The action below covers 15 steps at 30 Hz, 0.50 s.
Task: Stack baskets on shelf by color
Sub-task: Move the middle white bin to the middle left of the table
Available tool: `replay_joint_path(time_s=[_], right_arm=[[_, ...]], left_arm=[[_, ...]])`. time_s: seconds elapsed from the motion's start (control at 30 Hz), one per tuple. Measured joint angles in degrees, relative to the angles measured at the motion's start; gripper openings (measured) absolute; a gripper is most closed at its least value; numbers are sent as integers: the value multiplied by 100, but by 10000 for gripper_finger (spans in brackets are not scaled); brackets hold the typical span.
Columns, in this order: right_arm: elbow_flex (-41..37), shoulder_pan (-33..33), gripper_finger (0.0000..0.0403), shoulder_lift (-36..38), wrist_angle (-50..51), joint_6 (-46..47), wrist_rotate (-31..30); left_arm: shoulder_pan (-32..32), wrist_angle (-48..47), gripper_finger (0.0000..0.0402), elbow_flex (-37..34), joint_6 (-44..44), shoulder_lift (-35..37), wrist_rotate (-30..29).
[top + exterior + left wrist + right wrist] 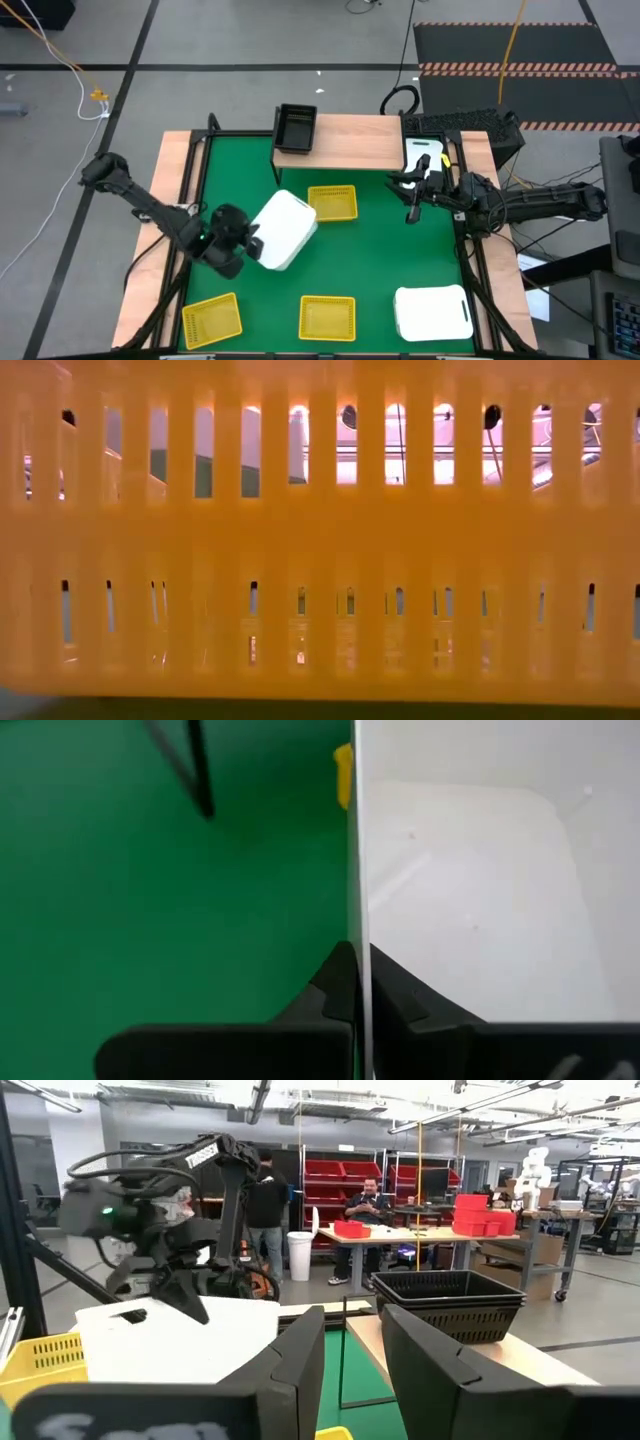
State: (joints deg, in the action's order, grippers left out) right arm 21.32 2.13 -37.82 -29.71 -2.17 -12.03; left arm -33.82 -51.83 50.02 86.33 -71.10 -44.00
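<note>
We note shelf [350, 142] at far edge, black basket [295, 127] on its left end. Left gripper [250, 243] clamped on white basket [285, 230] wall, mid-table left. Right gripper [412, 205] parted, empty, right. We judge: carry step; next, place on mat.

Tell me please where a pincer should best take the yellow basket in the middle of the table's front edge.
Probably one long rim wall of the yellow basket, from straight above: it lies flat, open side up, with free mat all around. The thin wall suits a pinch.
</note>
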Motion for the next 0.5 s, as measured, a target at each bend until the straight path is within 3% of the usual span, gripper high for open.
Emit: replay_joint_path(time_s=[0.1,0.2,0.33,0.5], right_arm=[[0,0,100,-2,-4,4,-2],[0,0,100,-2,-7,92,-4],[0,0,100,-2,-42,191,-4],[0,0,100,-1,-144,203,2]], left_arm=[[-390,-573,5,0,1141,-175,46],[-566,-1044,3,0,2024,-503,523],[-750,-1566,6,-3,2874,-949,1355],[-953,-1838,3,-4,3827,-1457,1564]])
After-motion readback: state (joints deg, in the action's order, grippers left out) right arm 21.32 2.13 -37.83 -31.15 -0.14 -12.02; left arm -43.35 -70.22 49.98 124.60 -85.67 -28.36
